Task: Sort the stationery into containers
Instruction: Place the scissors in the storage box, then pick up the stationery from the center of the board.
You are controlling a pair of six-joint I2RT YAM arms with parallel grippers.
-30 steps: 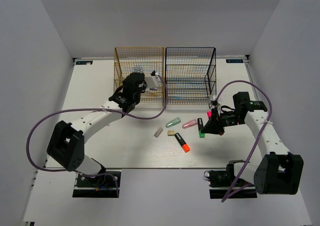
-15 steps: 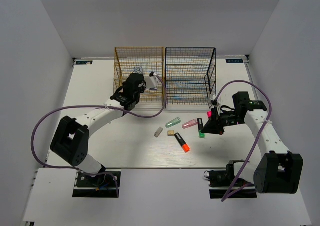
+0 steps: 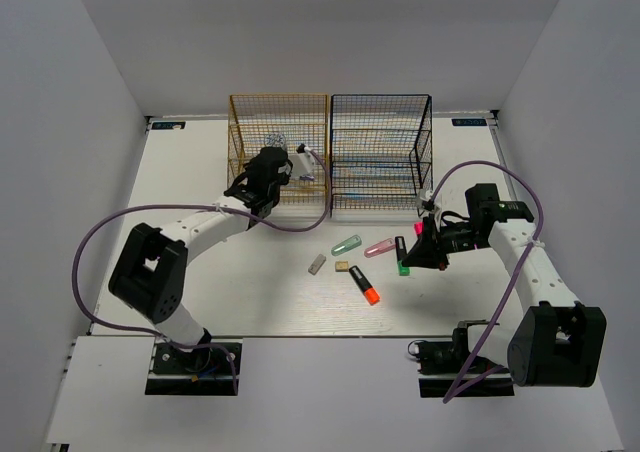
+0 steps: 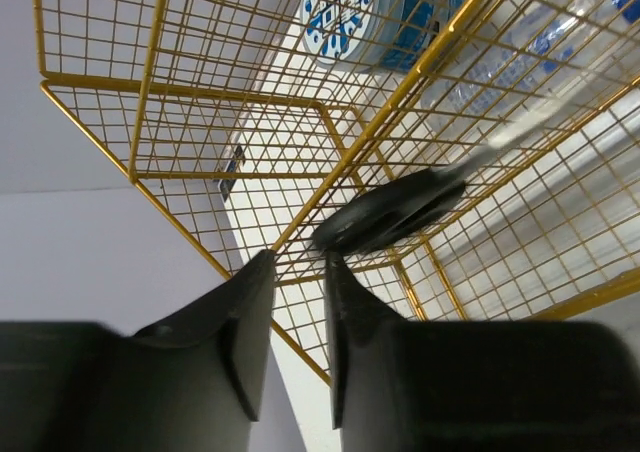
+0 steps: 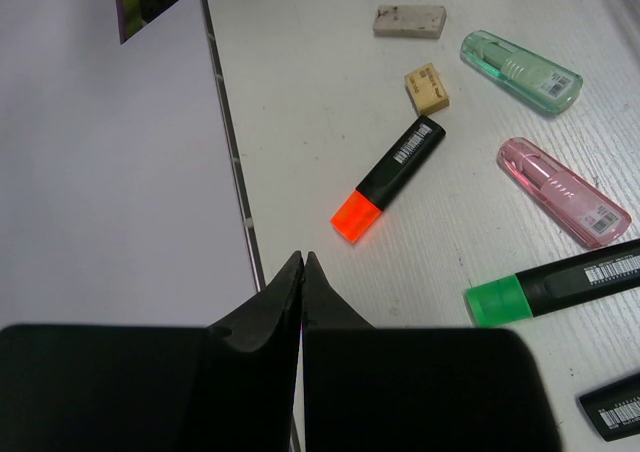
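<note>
Right claw (image 5: 302,262) is pinched shut on nothing, near the loose pile on the white table (image 3: 250,282): black-bodied orange marker (image 5: 388,178) and green marker (image 5: 560,282), a third black marker (image 5: 612,405) cut off at the frame edge, translucent pink marker (image 5: 563,192) and mint marker (image 5: 522,72), blocky tan eraser (image 5: 427,86) and grey eraser (image 5: 410,21). Left claw (image 4: 300,267) sits at the gold rack (image 4: 150,82), jaws a narrow gap apart and empty; a dark blurred shape (image 4: 390,212) just past them is too soft to identify. Behind the thin wire grid: patterned tape roll (image 4: 370,7) and clear tube (image 4: 540,62), both cropped; black rack (image 3: 380,152) beside it, contents unreadable.
</note>
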